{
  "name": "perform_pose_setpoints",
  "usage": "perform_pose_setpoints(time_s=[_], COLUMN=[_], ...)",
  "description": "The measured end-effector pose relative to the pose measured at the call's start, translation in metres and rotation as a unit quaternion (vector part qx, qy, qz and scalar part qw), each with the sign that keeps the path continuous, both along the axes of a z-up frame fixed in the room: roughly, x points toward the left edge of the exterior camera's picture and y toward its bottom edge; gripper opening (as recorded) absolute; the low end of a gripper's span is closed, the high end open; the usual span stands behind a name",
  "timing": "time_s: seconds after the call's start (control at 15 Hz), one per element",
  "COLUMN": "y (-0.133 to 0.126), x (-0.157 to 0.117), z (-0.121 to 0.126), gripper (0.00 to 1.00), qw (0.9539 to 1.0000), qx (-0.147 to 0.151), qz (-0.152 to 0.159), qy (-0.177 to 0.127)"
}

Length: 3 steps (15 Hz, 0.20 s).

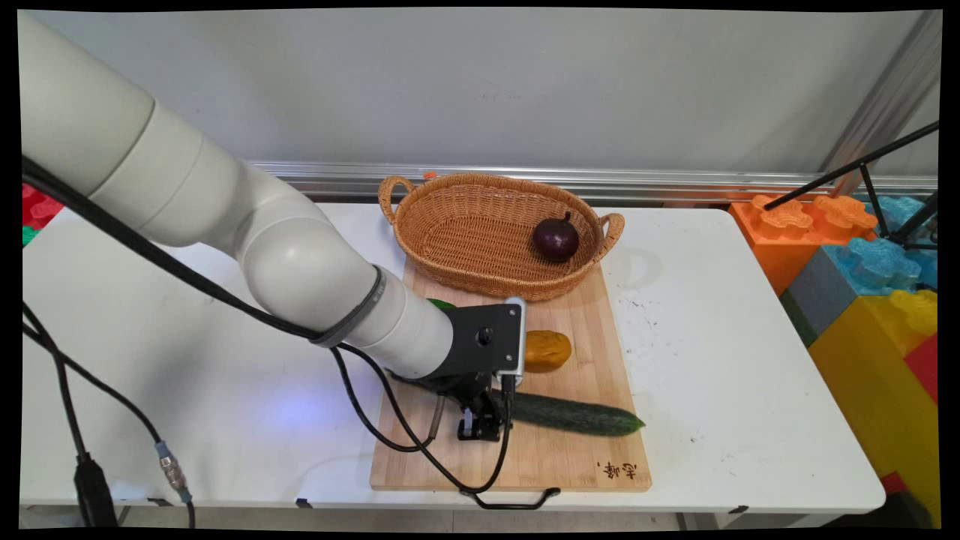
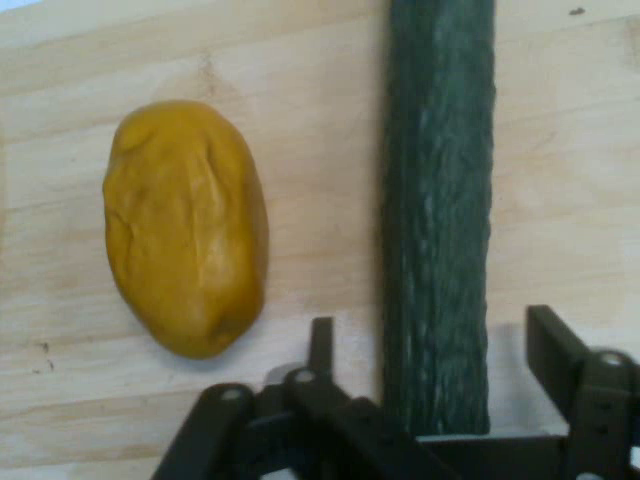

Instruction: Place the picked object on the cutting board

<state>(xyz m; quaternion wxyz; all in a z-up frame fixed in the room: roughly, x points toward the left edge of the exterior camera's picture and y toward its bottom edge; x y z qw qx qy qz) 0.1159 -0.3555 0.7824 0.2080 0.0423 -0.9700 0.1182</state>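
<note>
My gripper (image 1: 480, 426) is low over the near part of a wooden cutting board (image 1: 559, 461), near the middle of a dark green cucumber (image 1: 577, 415). In the hand view the gripper (image 2: 435, 335) is open, its two fingers standing on either side of the cucumber (image 2: 438, 210) with a small gap on each side. A yellow-orange lumpy potato-like piece (image 1: 547, 350) lies on the board just beyond the cucumber, and in the hand view this piece (image 2: 186, 225) is left of it. My wrist hides the cucumber's left tip in the main view.
A woven oval basket (image 1: 450, 247) rests on the board's far end and holds a dark purple round fruit (image 1: 556, 238). A green thing (image 1: 442, 304) peeks out behind my wrist. Coloured foam blocks (image 1: 862, 277) stand off the table's right edge.
</note>
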Motion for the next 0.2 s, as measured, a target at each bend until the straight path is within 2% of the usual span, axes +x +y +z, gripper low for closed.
perform_pose_setpoints(time_s=[0.2], y=[0.0007], x=[0.0005], z=[-0.0006], gripper=[1.0], qw=[1.0], qx=[0.005], qz=[-0.001], qy=[0.001])
